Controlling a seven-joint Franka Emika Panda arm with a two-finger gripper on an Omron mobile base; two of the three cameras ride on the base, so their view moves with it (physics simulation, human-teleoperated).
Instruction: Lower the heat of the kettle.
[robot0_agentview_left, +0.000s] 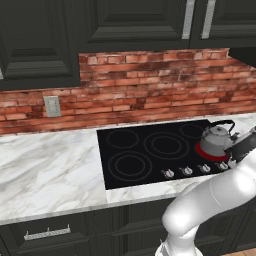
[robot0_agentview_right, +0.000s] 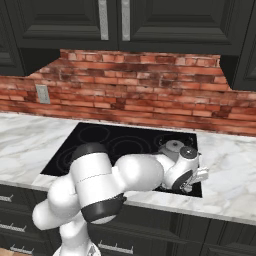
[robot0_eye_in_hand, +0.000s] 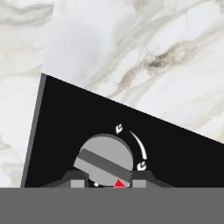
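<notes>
Fingers (robot0_eye_in_hand: 106, 183) sit either side of a silver stove knob (robot0_eye_in_hand: 105, 161), seemingly closed on it, at the cooktop's (robot0_agentview_left: 150, 145) front corner by the marble worktop (robot0_agentview_left: 50, 170). Judging by the red-glowing burner (robot0_agentview_left: 205, 151) under the kettle (robot0_agentview_left: 218, 139), the heat is not yet lowered; turning remains. Squat, grey, domed with a black arched handle, the kettle stands at 12 o'clock from the knob.
</notes>
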